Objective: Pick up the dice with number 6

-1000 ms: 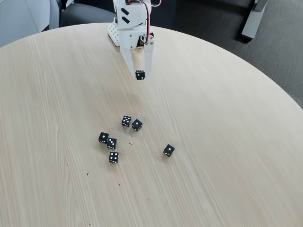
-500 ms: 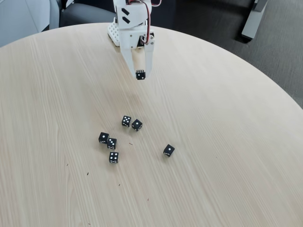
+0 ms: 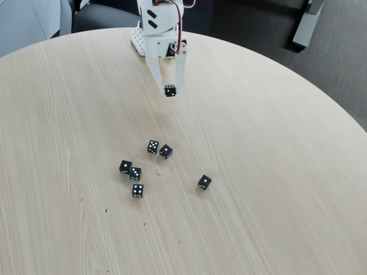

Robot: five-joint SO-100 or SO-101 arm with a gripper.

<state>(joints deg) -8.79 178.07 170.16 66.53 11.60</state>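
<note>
The dice with number 6 [image 3: 170, 90] is held clamped in the gripper [image 3: 170, 91] above the worktop [image 3: 275, 172], at 12 o'clock from six remaining dice, so the pick appears done.

Arm [image 3: 160, 23] cut off by top edge; held die [image 3: 170, 90] pips too small to count.

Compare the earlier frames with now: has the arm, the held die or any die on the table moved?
Nothing visibly changed. The end effector still holds the black die above the table, and the six dice below lie where they were.
</note>
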